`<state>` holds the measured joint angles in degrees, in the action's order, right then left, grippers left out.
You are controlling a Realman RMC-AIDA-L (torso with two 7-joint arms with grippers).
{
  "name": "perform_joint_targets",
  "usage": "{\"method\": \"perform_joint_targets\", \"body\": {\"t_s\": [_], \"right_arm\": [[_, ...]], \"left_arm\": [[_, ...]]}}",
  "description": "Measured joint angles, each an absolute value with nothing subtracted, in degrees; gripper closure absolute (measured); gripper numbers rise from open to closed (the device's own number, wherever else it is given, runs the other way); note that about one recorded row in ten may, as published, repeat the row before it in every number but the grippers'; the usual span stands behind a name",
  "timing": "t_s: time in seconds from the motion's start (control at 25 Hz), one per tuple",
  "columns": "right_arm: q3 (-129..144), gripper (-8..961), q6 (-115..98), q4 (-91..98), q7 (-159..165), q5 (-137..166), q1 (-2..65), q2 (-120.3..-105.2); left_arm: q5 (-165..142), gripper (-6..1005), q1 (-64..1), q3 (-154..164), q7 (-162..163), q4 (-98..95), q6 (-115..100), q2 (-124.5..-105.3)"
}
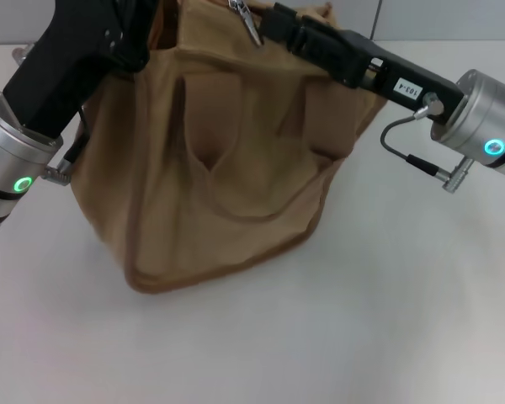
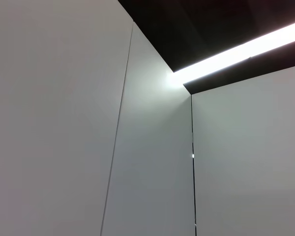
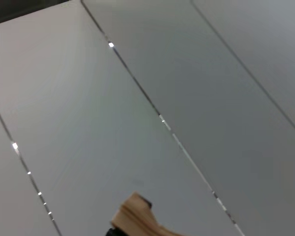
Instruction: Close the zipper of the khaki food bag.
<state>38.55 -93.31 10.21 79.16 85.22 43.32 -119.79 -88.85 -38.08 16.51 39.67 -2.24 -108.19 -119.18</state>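
White tabletop (image 1: 387, 320) fills the head view, with pale wall panels behind. On it, left of centre, stands the khaki food bag (image 1: 227, 194) — a boxy tan canvas tote with brown piping along its lower edge and a wide strap handle drooping down its front face. Both arms reach in over the bag's top edge from either side. At the top left corner sits the left gripper (image 1: 139, 34), its black body against the canvas; whether it is pinching anything cannot be told. From the right, the right gripper (image 1: 273, 21) comes in at the top edge, just beside the zipper (image 1: 246, 18) — only its small silver pull tab shows, hanging there. Contact with the tab cannot be told.
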Motion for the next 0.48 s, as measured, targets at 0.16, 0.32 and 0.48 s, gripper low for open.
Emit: {"method": "perform_joint_targets", "body": {"t_s": [0.16, 0.32, 0.48], "right_arm": [[38.71, 474, -92.50, 8.40, 79.58, 85.20, 45.08, -119.80], [40.61, 404, -92.96, 7.49, 79.88, 85.41, 46.42, -119.80], [41.04, 369, -93.74, 7.49, 80.08, 85.41, 46.77, -119.80]], "left_arm": [[-88.88, 955, -38.10, 16.53, 39.75, -2.20, -108.20, -119.18], [-88.92, 955, -38.18, 16.52, 39.77, -2.20, -108.20, -119.18], [-88.95, 954, -38.29, 16.52, 39.79, -2.20, -108.00, -119.18]]}}
